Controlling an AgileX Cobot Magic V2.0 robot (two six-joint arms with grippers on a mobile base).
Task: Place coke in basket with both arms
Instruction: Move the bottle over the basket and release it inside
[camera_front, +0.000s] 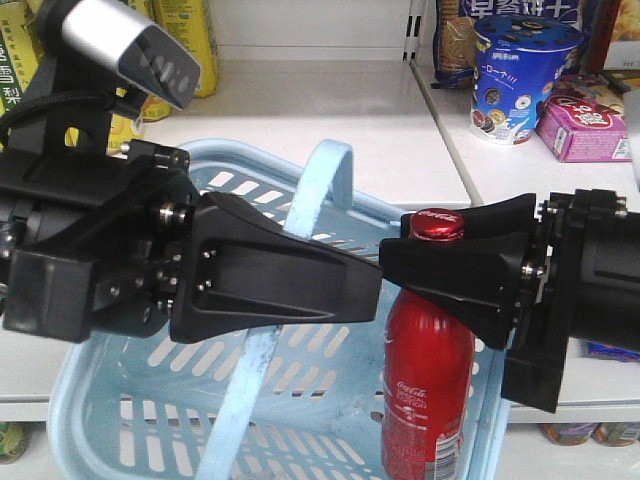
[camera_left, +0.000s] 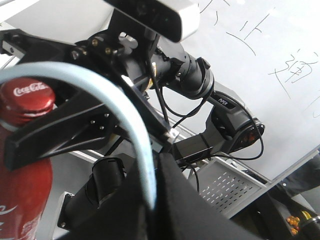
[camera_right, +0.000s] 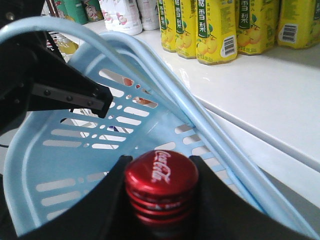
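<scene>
the right hand (camera_front: 420, 262) grips the coke (camera_front: 428, 375) by its neck, bottle upright, base down inside the basket (camera_front: 130, 400) at its right end; the left hand (camera_front: 340, 285), closed on the basket's handle (camera_front: 315, 195), holds it just alongside.

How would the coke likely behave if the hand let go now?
The coke is tall and narrow, so probably tippy. Its body looks smooth, so likely slippery. The right hand grips only below the cap, and the basket looks tilted, so it may topple.
</scene>
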